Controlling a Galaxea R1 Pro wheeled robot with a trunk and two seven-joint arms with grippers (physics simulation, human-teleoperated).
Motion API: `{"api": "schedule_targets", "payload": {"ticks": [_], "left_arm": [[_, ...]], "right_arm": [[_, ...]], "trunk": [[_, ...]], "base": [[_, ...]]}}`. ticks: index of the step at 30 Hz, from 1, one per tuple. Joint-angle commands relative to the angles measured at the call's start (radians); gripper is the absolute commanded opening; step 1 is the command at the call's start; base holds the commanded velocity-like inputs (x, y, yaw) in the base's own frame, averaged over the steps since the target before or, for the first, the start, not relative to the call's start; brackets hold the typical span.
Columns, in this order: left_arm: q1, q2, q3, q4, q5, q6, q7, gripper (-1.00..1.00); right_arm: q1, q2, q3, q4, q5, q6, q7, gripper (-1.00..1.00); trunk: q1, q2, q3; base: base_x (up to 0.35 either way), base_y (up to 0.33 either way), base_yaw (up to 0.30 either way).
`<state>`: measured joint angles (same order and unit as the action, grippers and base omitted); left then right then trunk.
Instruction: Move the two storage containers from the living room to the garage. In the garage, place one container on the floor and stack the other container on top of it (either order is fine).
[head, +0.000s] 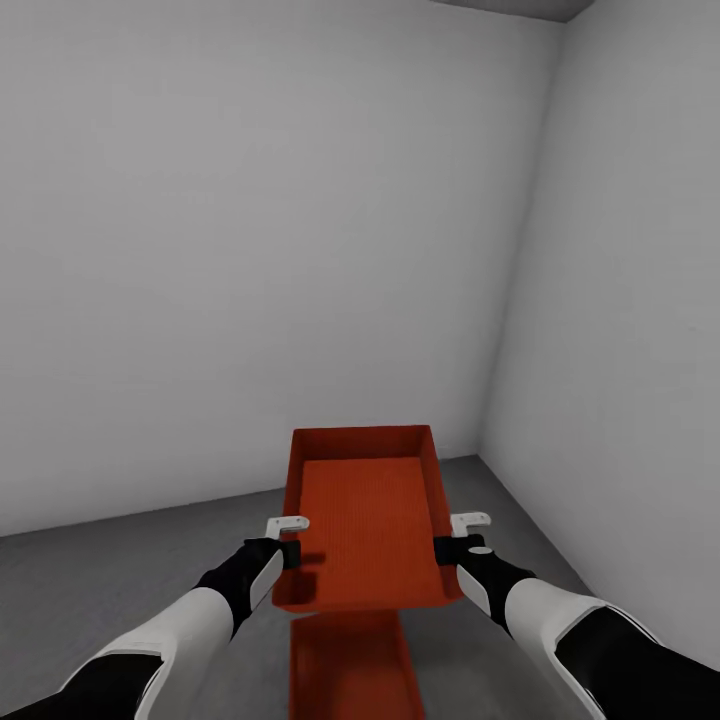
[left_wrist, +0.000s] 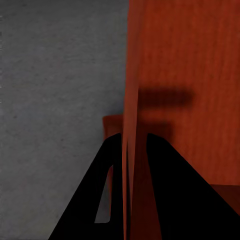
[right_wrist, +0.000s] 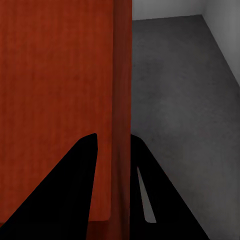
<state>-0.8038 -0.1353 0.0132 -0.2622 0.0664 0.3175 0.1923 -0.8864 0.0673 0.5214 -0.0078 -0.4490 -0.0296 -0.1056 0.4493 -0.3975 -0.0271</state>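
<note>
I hold one orange-red storage container (head: 365, 515) in the air between both arms, in a corner of the garage. My left gripper (head: 288, 540) is shut on its left wall (left_wrist: 131, 150), one finger inside and one outside. On the opposite wall (right_wrist: 121, 150) my right gripper (head: 452, 540) is shut the same way. The second container (head: 350, 665) lies on the dark grey floor (head: 120, 590) directly below the held one, partly hidden by it; a bit of it (left_wrist: 112, 127) shows beneath the held bin in the left wrist view.
Pale grey walls (head: 250, 250) meet in a corner (head: 490, 400) just ahead and to the right. Bare concrete floor (right_wrist: 185, 100) spreads on both sides of the containers.
</note>
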Motion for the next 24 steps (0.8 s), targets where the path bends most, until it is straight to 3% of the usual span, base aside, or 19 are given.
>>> {"api": "schedule_targets", "payload": {"ticks": [1, 11, 24], "left_arm": [[-0.001, 0.0, -0.004, -0.005, -0.03, -0.018, 0.022, -1.0], [-0.001, 0.0, -0.004, -0.005, -0.03, -0.018, 0.022, -1.0], [-0.001, 0.0, -0.004, -0.005, -0.03, -0.018, 0.023, -1.0]], "right_arm": [[-0.001, 0.0, -0.008, 0.009, -0.02, -0.006, -0.011, -1.0], [-0.001, -0.001, -0.008, 0.009, -0.02, -0.006, -0.011, -1.0], [-0.001, -0.001, -0.009, 0.009, -0.02, -0.006, -0.011, -1.0]], "trunk": [[0.001, -0.003, -0.002], [0.001, -0.003, 0.002], [0.001, -0.003, 0.002]], "base": [[0.0, 0.0, 0.189], [0.0, 0.0, 0.234], [0.0, 0.0, 0.021]]}}
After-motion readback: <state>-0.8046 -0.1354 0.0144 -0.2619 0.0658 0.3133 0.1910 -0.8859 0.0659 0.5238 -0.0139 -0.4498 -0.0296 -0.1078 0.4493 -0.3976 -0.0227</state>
